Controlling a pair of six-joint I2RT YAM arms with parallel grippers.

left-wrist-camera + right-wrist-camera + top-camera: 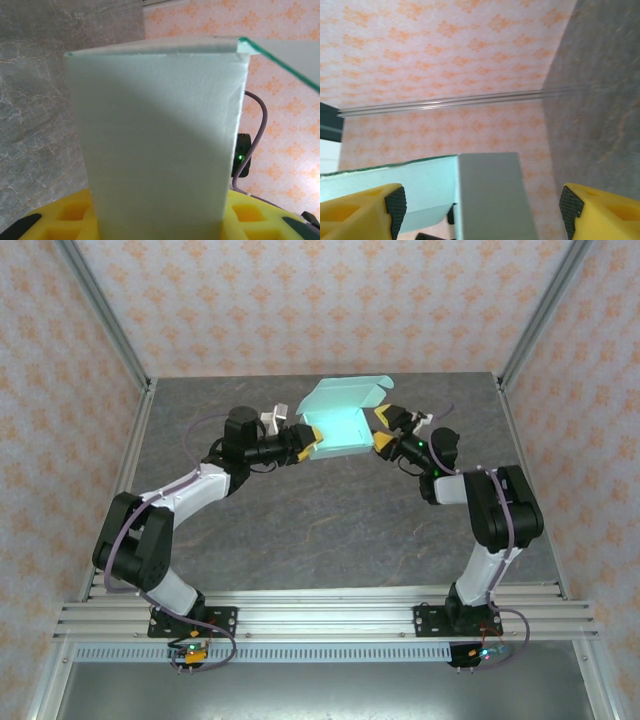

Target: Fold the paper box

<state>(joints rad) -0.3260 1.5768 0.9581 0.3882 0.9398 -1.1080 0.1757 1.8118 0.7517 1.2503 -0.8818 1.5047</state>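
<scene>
The left gripper is pinching the paper box by one end and holding it clear above the table. In the left wrist view, a pale card panel is rising straight out from between the drawn-in yellow fingers. The right gripper is standing at the box's opposite end with its jaws spread wide, gripping nothing. In the right wrist view, a panel of the box is sitting in the gap between the two pads, with open space on the right pad's side. The box's long axis is running from one set of jaws straight across to the other, and a flap is lying open beyond both. The two arms are about equally near. The next fold is probably falling to the free right gripper, since the box is already lying between its jaws.
</scene>
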